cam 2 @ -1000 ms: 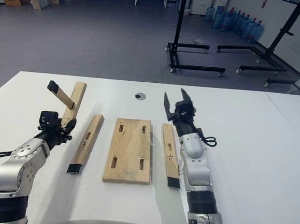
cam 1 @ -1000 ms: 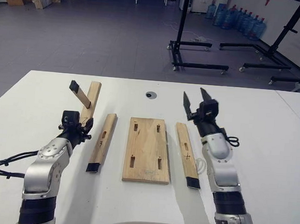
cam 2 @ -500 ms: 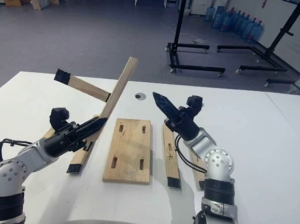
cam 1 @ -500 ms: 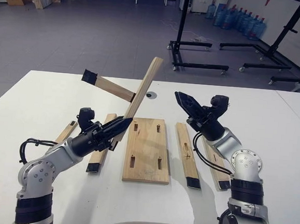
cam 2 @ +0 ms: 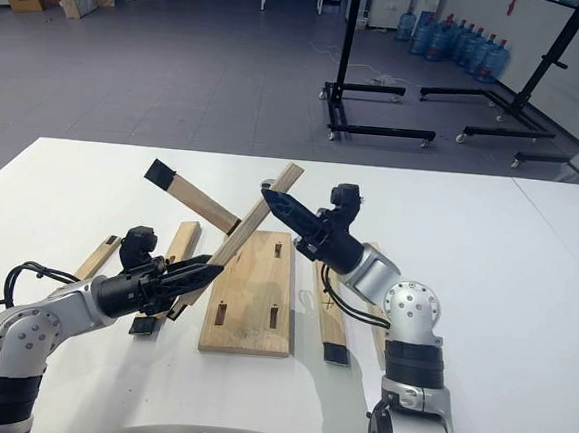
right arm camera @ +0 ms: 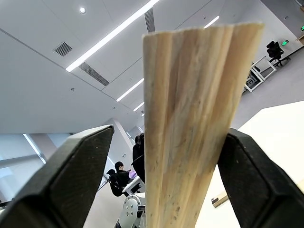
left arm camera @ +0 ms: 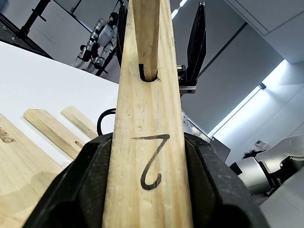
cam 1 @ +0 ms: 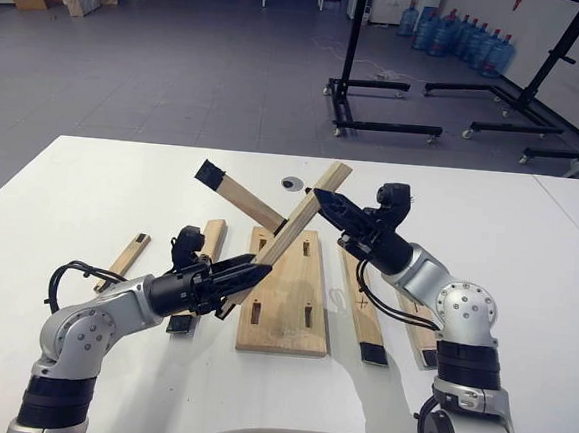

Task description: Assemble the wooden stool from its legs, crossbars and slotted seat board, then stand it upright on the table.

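My left gripper [cam 1: 255, 272] is shut on the lower part of a wooden leg [cam 1: 308, 213] marked "2" [left arm camera: 152, 161], held tilted above the slotted seat board [cam 1: 281, 321]. A crossbar [cam 1: 241, 195] with a black tip sticks out of the leg's slot toward the left. My right gripper [cam 1: 321, 196] is open, and its fingers [right arm camera: 71, 180] straddle the leg's upper end [right arm camera: 194, 118]. A second leg [cam 1: 213, 237] lies left of the board. Two more legs [cam 1: 360, 304] [cam 1: 418, 334] lie to its right.
A short loose crossbar [cam 1: 122, 261] lies on the white table [cam 1: 526, 275] at the left. A round hole [cam 1: 291, 184] is in the table behind the parts. Black metal stands [cam 1: 379, 103] are on the floor beyond the far edge.
My left arm has swung the leg with its crossbar to the right and raised it over the board. My right gripper has moved left onto the leg's upper end.
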{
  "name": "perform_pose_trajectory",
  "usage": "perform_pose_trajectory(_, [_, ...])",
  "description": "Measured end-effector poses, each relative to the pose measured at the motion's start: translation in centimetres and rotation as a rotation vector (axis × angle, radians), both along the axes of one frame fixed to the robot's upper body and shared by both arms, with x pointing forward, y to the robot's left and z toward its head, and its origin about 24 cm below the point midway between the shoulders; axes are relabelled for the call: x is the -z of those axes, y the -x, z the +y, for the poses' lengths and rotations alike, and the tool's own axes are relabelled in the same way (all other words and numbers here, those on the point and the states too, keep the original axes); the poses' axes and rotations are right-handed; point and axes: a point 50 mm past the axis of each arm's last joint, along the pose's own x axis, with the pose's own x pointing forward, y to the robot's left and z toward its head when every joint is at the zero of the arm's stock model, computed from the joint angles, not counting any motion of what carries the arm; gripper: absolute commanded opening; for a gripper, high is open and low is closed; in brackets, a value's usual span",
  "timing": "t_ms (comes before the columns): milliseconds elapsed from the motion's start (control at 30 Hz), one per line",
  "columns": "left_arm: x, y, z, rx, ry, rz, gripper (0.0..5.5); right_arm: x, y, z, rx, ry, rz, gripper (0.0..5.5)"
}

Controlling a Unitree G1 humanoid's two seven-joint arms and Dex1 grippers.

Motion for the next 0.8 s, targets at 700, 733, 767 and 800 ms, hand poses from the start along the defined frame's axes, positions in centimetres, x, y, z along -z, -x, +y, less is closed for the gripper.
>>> perform_pose_trajectory(700, [-0.39,0.05,-0.65,0.073,0.066,0.003,2.02,0.00,0.15,1.04,-0.097,-0.023,-0.025,2.11])
perform_pose_trajectory(733, [-0.39,0.04,-0.66,0.073,0.065,0.003,2.02,0.02,0.13,1.02,-0.097,-0.023,-0.024,2.11])
perform_pose_trajectory(767, [-0.39,0.04,-0.67,0.073,0.065,0.003,2.02,0.02,0.13,1.00,-0.098,-0.021,-0.026,2.11])
perform_pose_trajectory(800, [-0.38,0.04,-0.68,0.073,0.065,0.003,2.02,0.03,0.14,0.98,-0.099,-0.020,-0.028,2.11])
